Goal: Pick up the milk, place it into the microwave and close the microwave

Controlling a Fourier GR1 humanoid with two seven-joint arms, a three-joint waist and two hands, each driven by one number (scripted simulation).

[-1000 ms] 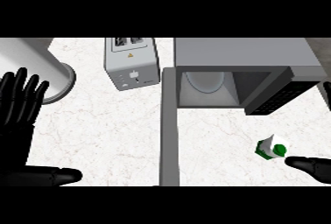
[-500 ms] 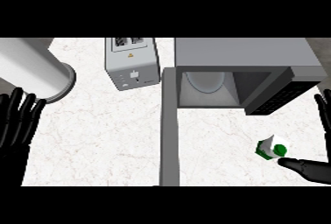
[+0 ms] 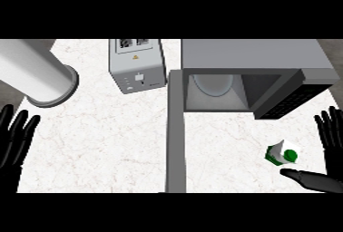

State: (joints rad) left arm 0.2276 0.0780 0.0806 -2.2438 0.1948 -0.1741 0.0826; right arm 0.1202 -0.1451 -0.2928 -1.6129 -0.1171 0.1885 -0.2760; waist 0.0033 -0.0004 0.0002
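A small white and green milk carton (image 3: 282, 154) stands on the counter at the right, in front of the microwave. The grey microwave (image 3: 251, 72) is open, its door (image 3: 175, 131) swung out toward me, and a pale plate shows inside. My right hand (image 3: 330, 136) is open at the right edge, fingers straight up just right of the carton, thumb (image 3: 309, 178) stretched out below it, not touching it. My left hand (image 3: 15, 140) is open at the left edge with its fingers up.
A grey toaster (image 3: 138, 65) stands at the back, left of the microwave. A large white cylinder (image 3: 36, 74) slants in from the upper left. The white marble counter (image 3: 100, 145) lies between my left hand and the microwave door.
My right hand has come further into view, fingers now upright beside the milk. My left hand has sunk lower at the left edge. The view has not shifted, and the cylinder looks the same size.
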